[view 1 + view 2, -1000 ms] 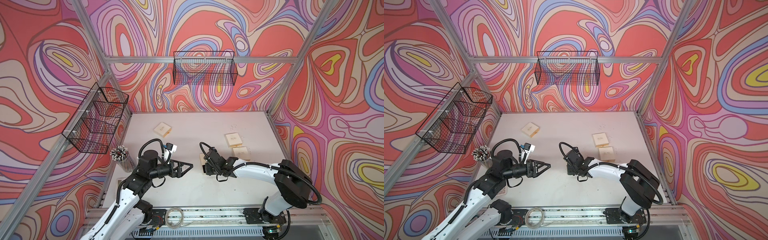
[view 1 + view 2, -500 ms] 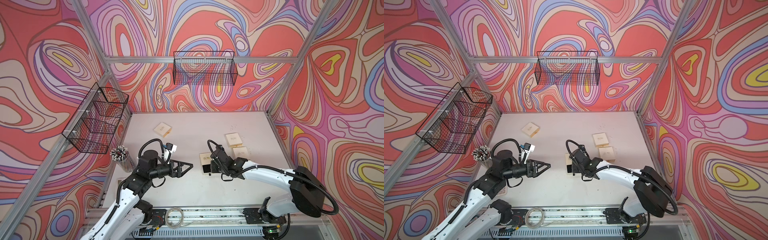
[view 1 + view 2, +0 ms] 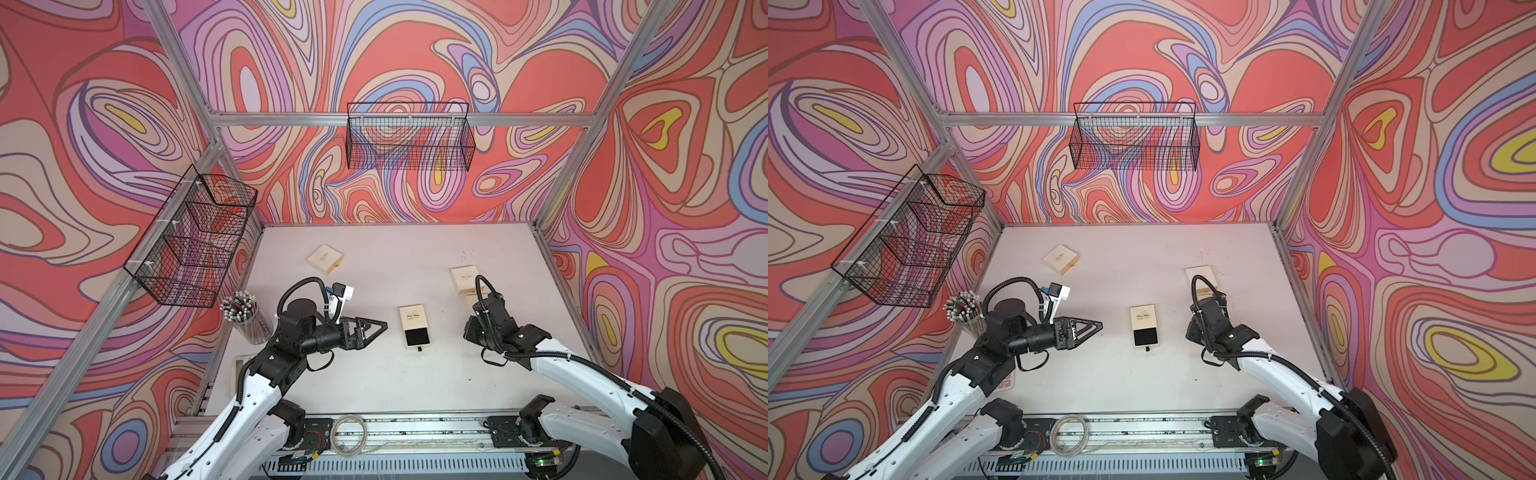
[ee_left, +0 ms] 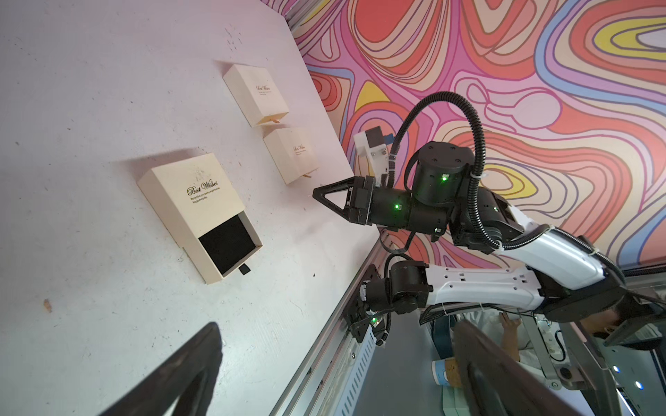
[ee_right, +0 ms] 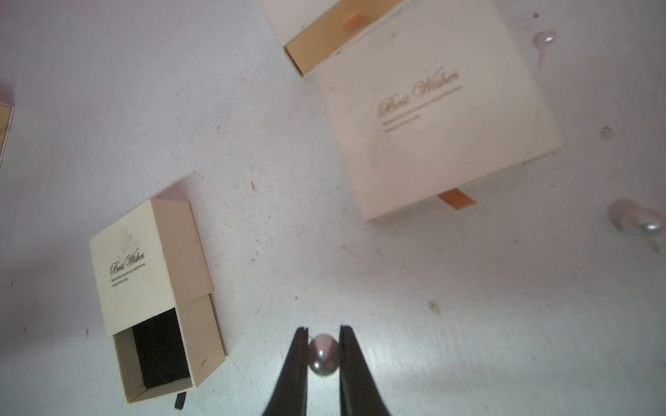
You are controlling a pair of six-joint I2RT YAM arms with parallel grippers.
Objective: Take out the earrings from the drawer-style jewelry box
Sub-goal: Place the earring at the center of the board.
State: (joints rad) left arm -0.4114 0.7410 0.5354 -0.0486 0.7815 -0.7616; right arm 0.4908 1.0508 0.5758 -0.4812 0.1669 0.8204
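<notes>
In the right wrist view my right gripper [image 5: 323, 329] is shut on a pale round pearl earring [image 5: 323, 354], held above bare table to the right of the jewelry box. The cream drawer-style jewelry box [image 3: 414, 328] [image 5: 155, 295] lies mid-table with its drawer pulled out toward the front, and the black pad [image 4: 225, 243] shows bare. Two more earrings [image 5: 546, 37] [image 5: 648, 225] lie loose on the table by the closed boxes. My left gripper [image 3: 382, 326] hovers open to the left of the box, holding nothing.
Two closed cream boxes [image 4: 256, 93] [image 4: 292, 155] sit at the right near my right wrist, and a third [image 3: 325, 258] at the back left. A cup of pencils [image 3: 245, 316] stands at the left edge. Wire baskets [image 3: 409, 137] [image 3: 195, 237] hang on the walls.
My right arm has swung from over the open drawer out to the right, uncovering the box. The left arm has not moved.
</notes>
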